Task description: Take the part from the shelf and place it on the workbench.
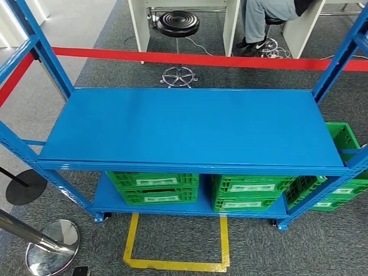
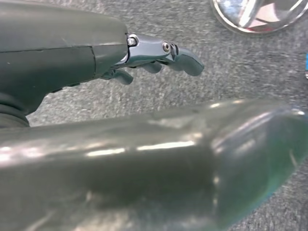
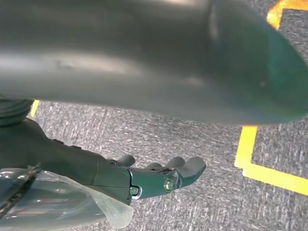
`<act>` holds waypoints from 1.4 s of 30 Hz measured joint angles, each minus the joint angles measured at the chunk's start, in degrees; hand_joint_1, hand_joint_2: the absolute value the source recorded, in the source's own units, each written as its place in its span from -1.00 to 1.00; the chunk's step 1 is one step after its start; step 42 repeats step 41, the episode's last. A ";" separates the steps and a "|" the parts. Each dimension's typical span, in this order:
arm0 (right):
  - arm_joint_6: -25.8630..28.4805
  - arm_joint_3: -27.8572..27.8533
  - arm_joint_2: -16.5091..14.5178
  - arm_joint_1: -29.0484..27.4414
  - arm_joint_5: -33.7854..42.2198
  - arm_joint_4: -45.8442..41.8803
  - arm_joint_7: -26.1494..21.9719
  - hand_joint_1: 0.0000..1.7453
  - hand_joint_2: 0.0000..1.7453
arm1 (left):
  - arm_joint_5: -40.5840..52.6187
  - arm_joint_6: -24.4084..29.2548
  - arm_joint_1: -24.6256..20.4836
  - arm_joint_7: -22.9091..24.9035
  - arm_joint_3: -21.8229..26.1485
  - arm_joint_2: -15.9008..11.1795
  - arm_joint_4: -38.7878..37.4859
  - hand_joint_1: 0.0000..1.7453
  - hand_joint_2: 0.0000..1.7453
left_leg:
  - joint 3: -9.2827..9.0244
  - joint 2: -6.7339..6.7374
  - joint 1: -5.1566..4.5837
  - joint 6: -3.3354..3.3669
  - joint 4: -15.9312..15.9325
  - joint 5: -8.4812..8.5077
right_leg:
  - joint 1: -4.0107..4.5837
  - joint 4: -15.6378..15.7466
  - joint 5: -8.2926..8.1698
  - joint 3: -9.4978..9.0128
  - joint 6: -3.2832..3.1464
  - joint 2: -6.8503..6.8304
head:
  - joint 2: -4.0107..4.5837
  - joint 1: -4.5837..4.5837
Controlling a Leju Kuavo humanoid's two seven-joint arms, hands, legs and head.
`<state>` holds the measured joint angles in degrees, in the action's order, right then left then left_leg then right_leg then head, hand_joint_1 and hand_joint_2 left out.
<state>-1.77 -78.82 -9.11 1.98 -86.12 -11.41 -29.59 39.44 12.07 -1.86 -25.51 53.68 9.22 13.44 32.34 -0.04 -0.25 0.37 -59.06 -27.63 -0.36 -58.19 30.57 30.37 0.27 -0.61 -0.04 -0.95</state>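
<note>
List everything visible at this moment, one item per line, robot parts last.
shelf: one, blue, centre, bare top board.
crates: several, green, on the lower board and at the right end.
floor marking: one, yellow outline, on the carpet in front of the shelf.
barrier tape: red, behind the shelf.
stool: one, black seat, behind the tape.
stanchion base: one, chrome, lower left.
person: one, seated, far side.
left hand: grey, fingers apart, holds nothing, above carpet.
right hand: grey, fingers apart, holds nothing, near the yellow marking.
</note>
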 joint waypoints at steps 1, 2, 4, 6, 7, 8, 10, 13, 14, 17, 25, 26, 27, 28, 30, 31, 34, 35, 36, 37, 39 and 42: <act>-0.04 0.00 0.00 0.01 0.01 0.00 -0.01 -1.00 -1.00 | 0.04 0.00 0.00 -0.03 0.02 0.00 0.00 -1.00 -1.00 | -0.14 -0.05 -0.14 0.20 0.43 -0.27 | 0.02 0.11 0.06 -0.20 0.33 -0.09 | 0.00 0.05; -0.07 0.00 0.00 0.03 0.01 0.00 -0.01 -1.00 -1.00 | 0.08 -0.01 0.05 -0.05 0.04 0.01 0.00 -1.00 -1.00 | -0.25 -0.12 -0.09 0.44 0.70 -0.21 | -0.03 0.25 0.13 -0.23 0.66 -0.18 | -0.01 0.09; -0.10 0.00 0.00 0.11 0.00 0.00 -0.05 -1.00 -1.00 | 0.08 -0.01 0.23 -0.10 0.08 0.05 0.00 -1.00 -1.00 | -0.98 -0.21 0.08 1.03 1.61 -0.02 | -0.11 -1.05 1.08 0.26 1.16 -0.03 | -0.01 0.24; -0.13 0.00 0.00 0.15 0.00 0.00 -0.08 -1.00 -1.00 | 0.08 -0.01 0.17 -0.14 0.15 0.01 0.00 -1.00 -1.00 | -1.69 -0.24 0.16 1.59 2.12 -0.11 | -0.18 -6.95 3.72 3.33 1.40 0.33 | -0.01 0.48; -0.14 0.00 0.00 0.12 0.00 0.00 -0.09 -1.00 -1.00 | 0.08 -0.01 0.13 -0.13 0.19 -0.04 0.00 -1.00 -1.00 | -1.86 -0.26 0.10 1.79 2.13 -0.29 | -0.21 -11.06 5.16 5.74 1.48 0.44 | -0.01 0.55; -0.15 0.00 0.00 0.06 0.00 0.00 -0.09 -1.00 -1.00 | 0.08 -0.01 0.14 -0.13 0.22 -0.04 0.00 -1.00 -1.00 | -2.05 -0.31 0.03 1.90 2.12 -0.51 | -0.23 -14.43 5.94 7.95 1.56 0.47 | 0.00 0.60; -0.19 0.00 0.00 -0.09 0.00 0.00 -0.09 -1.00 -1.00 | 0.08 -0.01 0.24 -0.13 0.25 0.02 0.00 -1.00 -1.00 | -2.72 -0.50 -0.05 1.88 2.11 -1.08 | -0.24 -15.31 4.09 9.66 1.60 0.49 | 0.00 0.61; -0.27 0.00 0.02 -0.11 0.00 0.00 -0.10 -1.00 -1.00 | 0.08 -0.01 0.22 -0.13 0.31 0.06 0.00 -1.00 -1.00 | -4.14 -0.78 -0.14 1.34 2.01 -2.33 | -0.22 -4.75 -2.49 5.42 1.29 0.56 | 0.00 0.67; -0.29 0.00 0.02 -0.04 0.00 0.00 -0.12 -1.00 -1.00 | 0.08 -0.01 0.16 -0.13 0.33 0.05 0.00 -1.00 -1.00 | -4.38 -0.83 -0.22 1.06 1.95 -2.70 | -0.20 -2.20 -3.23 4.07 1.05 0.62 | -0.01 0.66; -0.32 0.00 0.03 -0.02 -0.02 0.00 -0.19 -1.00 -1.00 | 0.09 -0.01 0.03 -0.13 0.40 0.05 0.00 -1.00 -1.00 | -4.56 -0.94 -0.29 0.27 1.98 -3.28 | -0.06 -0.58 -2.58 2.87 0.14 0.70 | -0.01 0.39; -0.36 -0.02 0.09 -0.09 0.07 0.00 -0.24 -1.00 -1.00 | 0.24 -0.01 0.19 -0.13 0.69 0.09 0.00 -1.00 -1.00 | 5.83 -0.53 0.41 -1.41 -15.29 -7.84 | -0.17 -0.03 -0.63 0.11 -1.28 0.23 | 0.00 -0.06; -0.36 -0.02 0.09 -0.10 0.06 0.00 -0.24 -1.00 -1.00 | 0.24 -0.01 0.24 -0.12 0.75 0.09 0.00 -1.00 -1.00 | 5.54 -0.52 0.42 -1.26 -13.21 -5.47 | -0.16 -0.03 -0.28 -0.49 -1.20 0.26 | 0.00 -0.05; -0.36 -0.02 0.09 -0.10 0.06 0.00 -0.24 -1.00 -1.00 | 0.23 0.00 0.26 -0.12 0.82 0.07 0.00 -1.00 -1.00 | 4.51 -0.45 0.38 -0.98 -9.54 -2.47 | -0.16 0.00 0.14 -0.90 -1.09 0.28 | 0.00 -0.07; -0.36 -0.02 0.08 -0.06 0.06 0.00 -0.24 -1.00 -1.00 | 0.23 0.01 0.23 -0.12 0.89 0.05 0.00 -1.00 -1.00 | 3.37 -0.30 0.23 -0.62 -6.00 -0.18 | -0.09 0.01 0.57 -1.28 -0.88 0.28 | 0.00 -0.03; -0.39 -0.02 0.08 0.02 0.07 0.00 -0.25 -1.00 -1.00 | 0.23 0.04 0.15 -0.09 0.97 0.07 0.00 -1.00 -1.00 | 1.74 -0.07 -0.01 -0.07 -1.08 1.74 | 0.11 -0.10 1.20 -1.50 -0.46 0.26 | 0.00 0.03; -0.41 -0.02 0.08 0.04 0.07 0.00 -0.26 -1.00 -1.00 | 0.24 0.06 0.13 -0.05 0.99 0.10 0.00 -1.00 -1.00 | 1.57 -0.05 -0.10 -0.08 -0.45 1.47 | 0.20 -0.19 1.37 -1.58 -0.34 0.21 | 0.00 0.06; -0.43 -0.02 0.09 0.00 0.04 0.00 -0.30 -1.00 -1.00 | 0.25 0.19 0.28 0.05 1.08 0.14 0.00 -1.00 -1.00 | 1.57 -0.20 -0.19 -0.18 0.02 1.20 | 0.13 0.01 1.47 -1.68 -0.35 0.04 | 0.00 0.02; -0.44 -0.02 0.09 0.02 0.03 0.00 -0.31 -1.00 -1.00 | 0.25 0.23 0.28 0.06 1.14 0.11 0.00 -1.00 -1.00 | 1.55 -0.21 -0.23 -0.03 0.02 1.10 | 0.10 0.19 1.47 -1.79 -0.29 0.03 | 0.00 0.00; -0.44 -0.02 0.09 0.03 0.03 0.00 -0.32 -1.00 -1.00 | 0.25 0.26 0.25 0.07 1.20 0.07 0.00 -1.00 -1.00 | 1.50 -0.21 -0.24 0.09 0.02 1.02 | 0.09 0.37 1.48 -1.89 -0.19 0.03 | 0.00 0.00; -0.44 -0.02 0.09 0.03 0.03 0.00 -0.33 -1.00 -1.00 | 0.26 0.28 0.21 0.08 1.23 0.05 0.00 -1.00 -1.00 | 1.45 -0.21 -0.24 0.21 0.02 0.94 | 0.09 0.51 1.50 -1.95 -0.09 0.03 | 0.00 0.02; -0.44 -0.02 0.09 0.02 0.03 0.00 -0.33 -1.00 -1.00 | 0.31 0.30 0.17 0.12 1.25 0.10 0.00 -1.00 -1.00 | 1.26 -0.20 -0.24 0.42 0.02 0.77 | 0.09 0.74 1.56 -1.94 0.13 0.04 | 0.00 0.02; -0.44 -0.02 0.09 0.03 0.02 0.00 -0.33 -1.00 -1.00 | 0.34 0.30 0.16 0.14 1.25 0.16 0.00 -1.00 -1.00 | 1.11 -0.20 -0.24 0.54 0.02 0.65 | 0.09 0.86 1.63 -1.92 0.25 0.04 | 0.00 0.03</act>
